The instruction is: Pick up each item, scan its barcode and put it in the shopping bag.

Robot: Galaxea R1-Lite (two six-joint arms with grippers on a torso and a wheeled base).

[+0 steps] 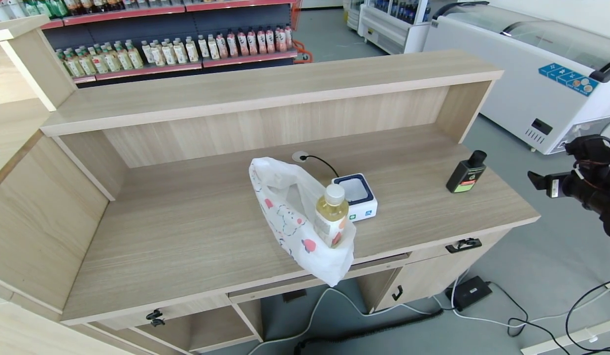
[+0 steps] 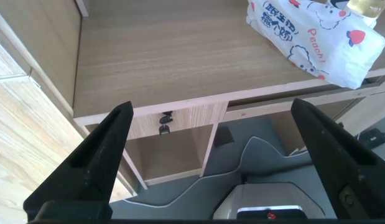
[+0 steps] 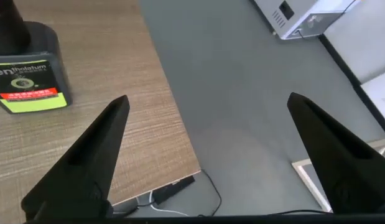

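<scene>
A white printed shopping bag [image 1: 290, 217] lies on the wooden counter [image 1: 186, 222] near its front edge, mouth up. A bottle of yellow drink [image 1: 331, 214] stands in the bag's front end, just in front of the white barcode scanner [image 1: 356, 195]. A black bottle with a green label [image 1: 466, 172] stands at the counter's right end. My right gripper [image 1: 539, 180] hangs open beyond that end, over the floor; its wrist view shows the black bottle [image 3: 27, 74] close by. My left gripper [image 2: 212, 107] is open, high before the counter's front edge, left of the bag [image 2: 316, 37].
A raised shelf [image 1: 265, 88] walls the counter's back and a panel its left side. A chest freezer [image 1: 531, 64] stands to the right. Cables and a black power box [image 1: 467, 292] lie on the floor under the right end. Drawers with black handles [image 1: 462, 244] line the front.
</scene>
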